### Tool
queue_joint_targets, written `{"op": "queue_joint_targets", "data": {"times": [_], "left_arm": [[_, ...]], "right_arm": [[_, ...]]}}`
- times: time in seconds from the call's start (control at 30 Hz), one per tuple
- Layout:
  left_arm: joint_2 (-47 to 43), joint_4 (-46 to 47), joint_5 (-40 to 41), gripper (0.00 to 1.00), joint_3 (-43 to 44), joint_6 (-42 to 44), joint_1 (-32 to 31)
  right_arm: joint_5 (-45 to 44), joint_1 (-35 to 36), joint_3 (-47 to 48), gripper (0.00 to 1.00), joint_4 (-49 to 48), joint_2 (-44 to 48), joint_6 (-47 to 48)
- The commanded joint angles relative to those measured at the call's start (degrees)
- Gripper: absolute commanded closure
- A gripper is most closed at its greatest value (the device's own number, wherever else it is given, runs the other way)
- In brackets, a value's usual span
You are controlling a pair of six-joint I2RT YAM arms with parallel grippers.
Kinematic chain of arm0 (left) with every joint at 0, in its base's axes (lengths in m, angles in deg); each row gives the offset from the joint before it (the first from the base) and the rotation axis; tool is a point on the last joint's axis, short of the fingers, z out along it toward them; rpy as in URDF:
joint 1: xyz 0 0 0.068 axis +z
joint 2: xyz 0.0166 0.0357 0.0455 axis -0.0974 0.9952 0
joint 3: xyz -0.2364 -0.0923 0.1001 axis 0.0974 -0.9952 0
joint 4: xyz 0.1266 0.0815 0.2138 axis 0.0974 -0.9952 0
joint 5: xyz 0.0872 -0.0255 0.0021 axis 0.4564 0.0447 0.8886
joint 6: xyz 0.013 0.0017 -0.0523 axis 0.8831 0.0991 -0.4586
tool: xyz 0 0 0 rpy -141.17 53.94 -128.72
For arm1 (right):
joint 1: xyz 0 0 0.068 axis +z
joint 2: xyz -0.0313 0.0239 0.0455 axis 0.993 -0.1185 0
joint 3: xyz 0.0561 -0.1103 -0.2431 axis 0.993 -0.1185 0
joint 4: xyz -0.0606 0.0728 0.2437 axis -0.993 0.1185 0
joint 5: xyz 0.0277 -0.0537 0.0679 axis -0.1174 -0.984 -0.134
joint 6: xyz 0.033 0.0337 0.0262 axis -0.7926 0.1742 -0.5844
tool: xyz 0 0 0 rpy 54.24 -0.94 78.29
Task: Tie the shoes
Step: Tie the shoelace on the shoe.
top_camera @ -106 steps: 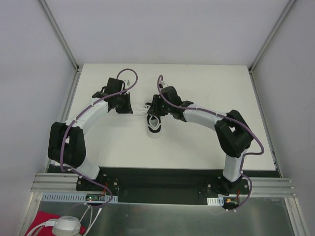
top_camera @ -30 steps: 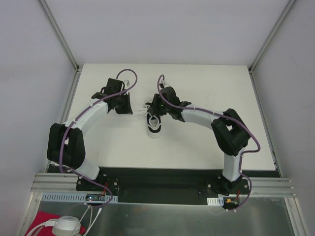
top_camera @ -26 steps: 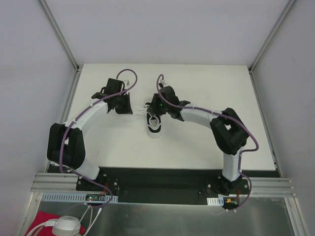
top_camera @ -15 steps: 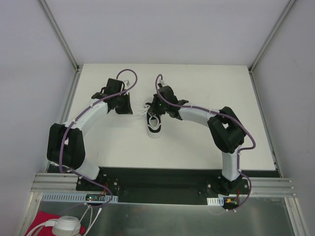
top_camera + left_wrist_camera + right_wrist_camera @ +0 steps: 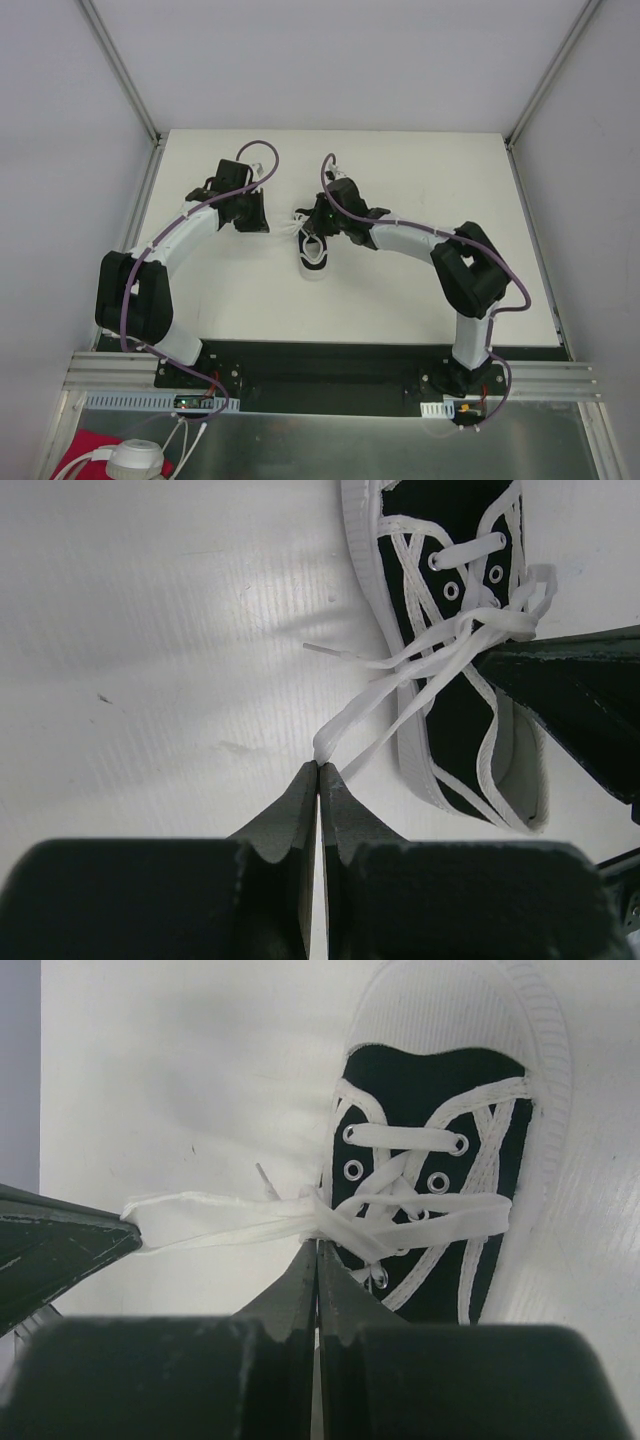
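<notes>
The sneaker [image 5: 314, 252] sits on its white sole about the middle of the table [image 5: 400, 290], lying lengthwise from far to near, between the two grippers. It is black with a white rim and a ribbed white toe cap, which the right wrist view shows clearly. Its laces [image 5: 430, 655] are threaded through the eyelets and cross over the tongue in a loose tangle; from there a doubled strand runs off the shoe's side and across the white surface.

The left gripper [image 5: 318, 770] is just left of the shoe, low over the table. Its fingers are pressed together with no gap, pinching the end of that doubled strand. One thin lace tip lies free on the table beside the strand.

The right gripper [image 5: 318, 1252] hangs directly over the lacing at the far end of the shoe. Its fingers are also clenched tight, nipping the laces where they cross above the tongue. A flat loop lies to the right over the shoe's upper.

In the top view both arms curve inward from their bases at the near edge, each trailing a purple cable [image 5: 262, 148]. A red cloth [image 5: 90, 448] lies below the near rail on the left.
</notes>
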Motion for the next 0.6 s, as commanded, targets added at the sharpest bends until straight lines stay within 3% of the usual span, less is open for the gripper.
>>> {"op": "queue_joint_targets", "data": {"times": [0.0,0.5,0.57], "left_arm": [[-1.59,-0.09,0.89,1.00,-0.09,0.40,-0.10],[-0.89,-0.09,0.62,1.00,0.26,0.23,-0.10],[-1.15,-0.09,0.89,1.00,0.17,0.23,-0.01]], "right_arm": [[0.23,0.33,-1.19,0.99,-2.03,3.96,0.88],[0.49,0.24,-4.70,0.99,-3.78,6.95,0.18],[0.23,0.24,-4.88,0.82,-3.96,7.30,0.09]]}}
